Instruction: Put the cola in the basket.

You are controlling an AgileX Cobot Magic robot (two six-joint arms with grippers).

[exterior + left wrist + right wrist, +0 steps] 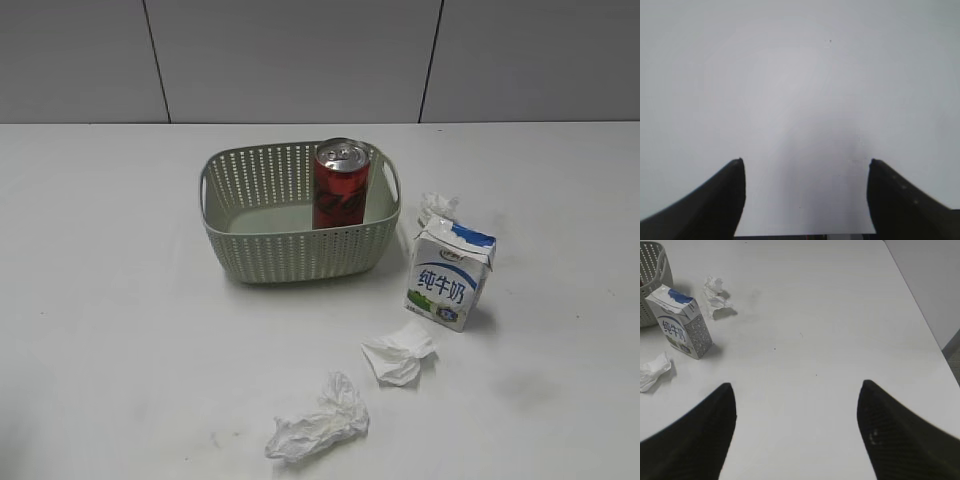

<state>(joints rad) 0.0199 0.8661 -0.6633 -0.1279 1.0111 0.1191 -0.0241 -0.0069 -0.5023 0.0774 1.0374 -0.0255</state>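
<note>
The red cola can point(340, 184) stands upright inside the pale green perforated basket point(255, 245), near its right end, in the exterior view. A corner of the basket point(651, 270) also shows at the top left of the right wrist view. Neither arm appears in the exterior view. My left gripper point(806, 162) is open and empty over bare white table. My right gripper point(796, 385) is open and empty over the table, to the right of the milk carton.
A white-and-blue milk carton point(450, 274) stands right of the basket, also in the right wrist view point(681, 321). Crumpled tissues lie behind it point(437, 207), in front of it point(399, 353) and near the front edge point(318, 424). The table's right edge point(920, 315) is close.
</note>
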